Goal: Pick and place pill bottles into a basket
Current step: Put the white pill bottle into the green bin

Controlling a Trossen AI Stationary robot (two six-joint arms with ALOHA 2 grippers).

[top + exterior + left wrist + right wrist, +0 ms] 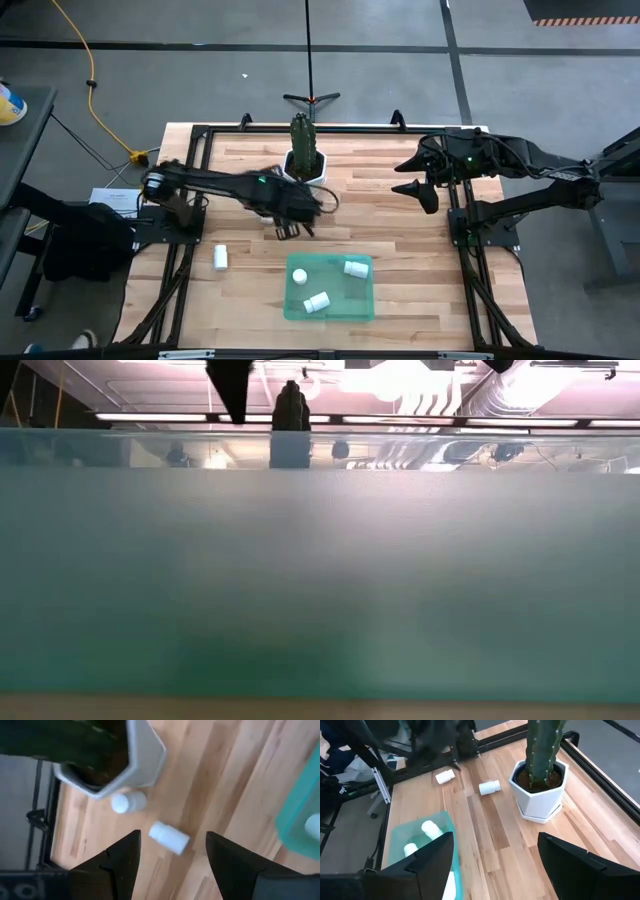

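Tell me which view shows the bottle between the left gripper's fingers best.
Left wrist view: the bottle lies plainly on its side between the open left gripper fingers. High view hides it under the arm; right wrist shows it distant; low view shows nothing.

A white hexagonal plant pot (305,165) stands near the far edge of the wooden table (400,215), holding 1 tall green cactus (302,134). Behind the table, a black tripod stand (310,97) rests on the grey floor. A yellow cable (92,85) runs across the floor at the left.
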